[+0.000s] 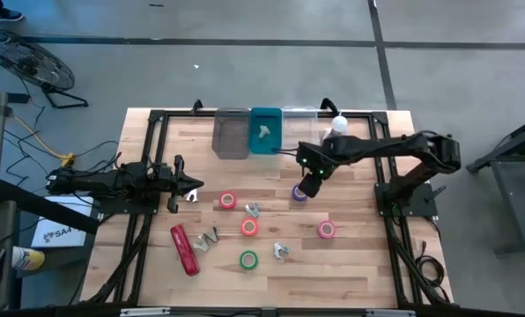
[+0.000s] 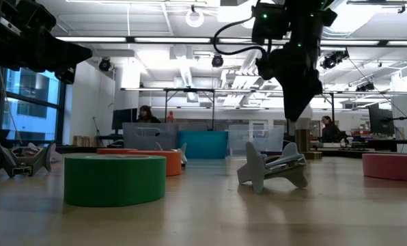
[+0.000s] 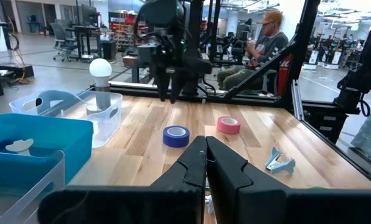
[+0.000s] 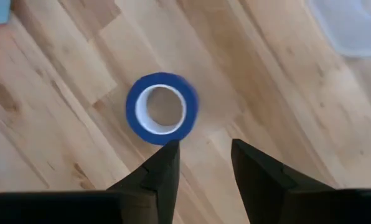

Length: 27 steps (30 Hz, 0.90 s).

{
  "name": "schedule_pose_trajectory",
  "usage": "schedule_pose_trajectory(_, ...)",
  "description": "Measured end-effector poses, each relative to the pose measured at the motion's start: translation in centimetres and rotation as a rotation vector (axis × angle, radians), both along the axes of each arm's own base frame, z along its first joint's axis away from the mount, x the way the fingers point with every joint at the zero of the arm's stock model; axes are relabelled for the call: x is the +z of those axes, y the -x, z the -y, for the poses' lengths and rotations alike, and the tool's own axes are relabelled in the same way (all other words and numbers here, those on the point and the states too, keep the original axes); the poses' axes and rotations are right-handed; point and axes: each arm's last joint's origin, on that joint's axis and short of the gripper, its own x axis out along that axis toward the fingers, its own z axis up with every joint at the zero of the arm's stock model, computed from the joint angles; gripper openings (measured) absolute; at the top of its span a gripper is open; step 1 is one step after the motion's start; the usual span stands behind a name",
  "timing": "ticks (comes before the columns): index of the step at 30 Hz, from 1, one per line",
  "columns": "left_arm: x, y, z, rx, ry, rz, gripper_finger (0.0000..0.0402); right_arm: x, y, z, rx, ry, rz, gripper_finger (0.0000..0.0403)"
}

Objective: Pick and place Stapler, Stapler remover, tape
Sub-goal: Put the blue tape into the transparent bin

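Overhead, a pale wooden worktop [image 1: 351,273] inside a black frame, one dark arm at each side. No readable writing on the task things; a white sheet on the floor beside the left arm with dark letters too small to make out.

Along the far edge, three bins side by side: a grey bin [image 1: 231,134], a teal bin [image 1: 265,130] holding one small pale piece, and a clear bin [image 1: 303,123] with a white bulb-topped item [image 1: 338,124] standing at its right end.

Scattered tape rolls: red roll [image 1: 228,201], pink-orange roll [image 1: 249,227], green roll [image 1: 247,260], pink roll [image 1: 327,230], and a purple-blue roll [image 1: 298,193] near the middle. Red stapler [image 1: 185,249] lying flat toward the near left, well apart from the bins. Small silvery staple removers [image 1: 209,239] among the rolls, one just beside the stapler.

Right claw [image 1: 307,187] poised above the purple-blue roll, fingers [image 4: 164,171] parted, nothing between them, roll just ahead of the tips and not touched. Left claw [image 1: 195,186] waiting at the left side of the worktop, fingers pressed together, holding nothing.

A seated person beyond the worktop in the left wrist view.
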Motion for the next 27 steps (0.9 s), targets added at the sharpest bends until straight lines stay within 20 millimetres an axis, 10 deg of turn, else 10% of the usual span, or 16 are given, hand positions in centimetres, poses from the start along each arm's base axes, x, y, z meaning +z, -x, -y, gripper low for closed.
schedule_pose_trajectory(9,0.0,0.0,0.0,0.0,0.0,0.0,0.0005,-1.5,0.3,-0.5,-0.009,-0.007,-0.004,0.0217)
schedule_pose_trajectory(27,0.0,0.0,0.0,0.0,0.0,0.0,0.0005,-5.8,-1.8,-0.1,-0.026,-0.059,-0.064,0.0218)
